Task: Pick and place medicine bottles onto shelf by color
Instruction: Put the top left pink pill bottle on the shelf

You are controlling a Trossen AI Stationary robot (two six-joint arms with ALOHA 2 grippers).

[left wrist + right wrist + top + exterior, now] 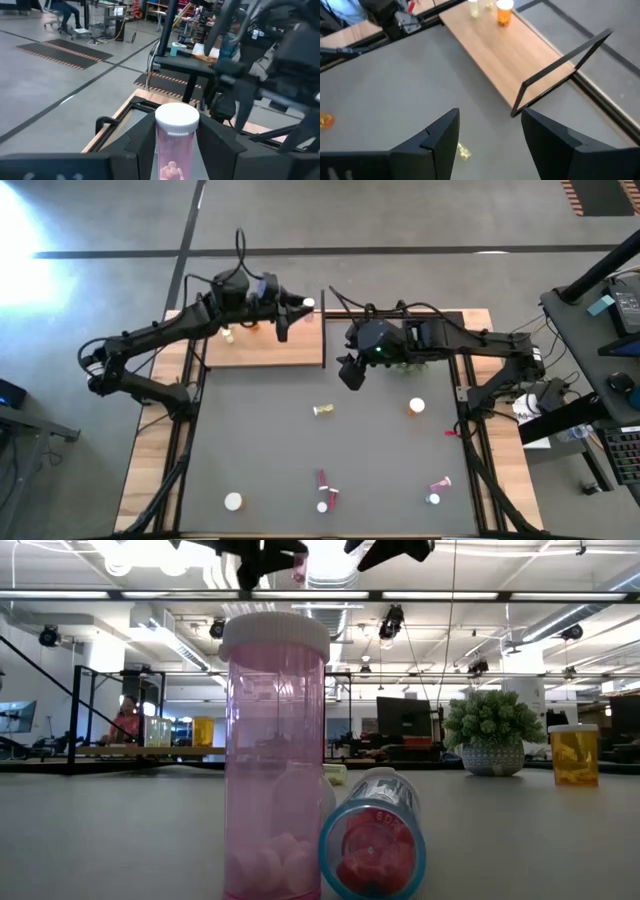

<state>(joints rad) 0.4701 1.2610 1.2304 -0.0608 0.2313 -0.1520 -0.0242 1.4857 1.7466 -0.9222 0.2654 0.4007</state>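
Observation:
My left gripper (296, 307) is raised over the far right part of the light-wood shelf (268, 350), near its black post (323, 330), and is shut on a pink medicine bottle (175, 155) with a white cap. An orange bottle (504, 12) and a yellowish one (473, 7) stand on the shelf's far left part. My right gripper (350, 377) hangs open above the grey mat, right of the post, with nothing between its fingers (435, 140). Several more bottles stand or lie on the mat. My left gripper pinches the pink bottle's body (172, 150) between its two fingers, just below the white cap (176, 119). The fingers (142, 137) lie level and point toward the table's right edge. The bottle stands upright in the hold, lifted clear of the shelf.
On the mat are a yellowish bottle lying (323, 410), an orange one (416, 406), a white-capped one (233, 501), pink ones near the front (322, 478) (440, 482) and a tall pink one (275, 760). A green plant (492, 730) stands at the far right.

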